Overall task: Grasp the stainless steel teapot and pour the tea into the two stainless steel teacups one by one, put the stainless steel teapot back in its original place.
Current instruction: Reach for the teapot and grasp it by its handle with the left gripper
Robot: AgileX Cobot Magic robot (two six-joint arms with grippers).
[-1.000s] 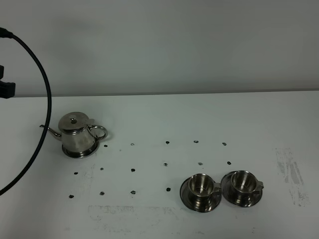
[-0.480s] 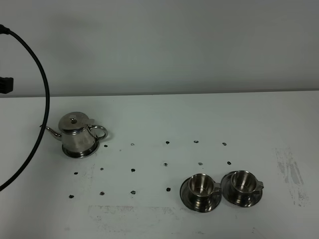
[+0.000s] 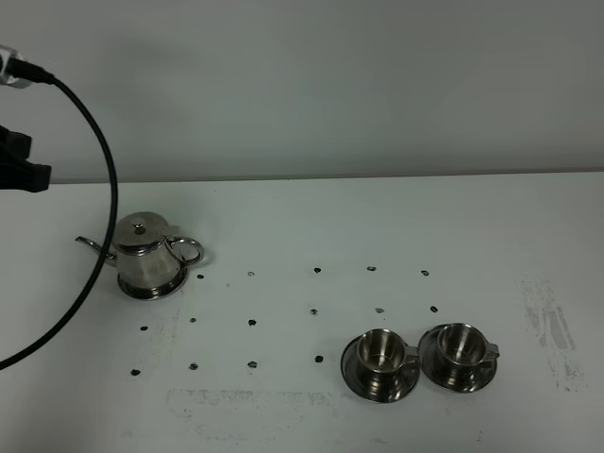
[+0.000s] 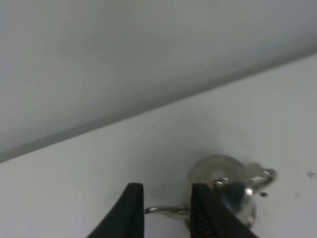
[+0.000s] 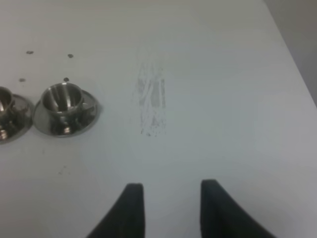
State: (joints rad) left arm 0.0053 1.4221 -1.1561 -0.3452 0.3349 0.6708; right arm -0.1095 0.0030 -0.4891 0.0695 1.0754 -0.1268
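The stainless steel teapot point(image 3: 146, 257) stands upright at the left of the white table, spout pointing left and loop handle to the right. In the left wrist view the teapot point(image 4: 225, 181) lies beyond my open, empty left gripper point(image 4: 166, 191), its thin spout showing between the fingers. The two stainless steel teacups point(image 3: 379, 350) point(image 3: 460, 344) sit side by side on saucers at the front right. My right gripper point(image 5: 171, 191) is open and empty over bare table, with one teacup point(image 5: 60, 98) off to its side and the other point(image 5: 4, 101) cut by the frame edge. No tea shows.
The left arm's black body point(image 3: 23, 168) and its cable point(image 3: 99, 255) hang at the far left edge, above and behind the teapot. Small dark dots point(image 3: 252, 323) mark a grid on the white table point(image 3: 311, 217). A scuffed patch point(image 3: 547, 326) lies at the right. A grey wall stands behind.
The left arm's black body and cable have shifted a little to the right at the frame's left edge. The teapot and the cups have not moved.
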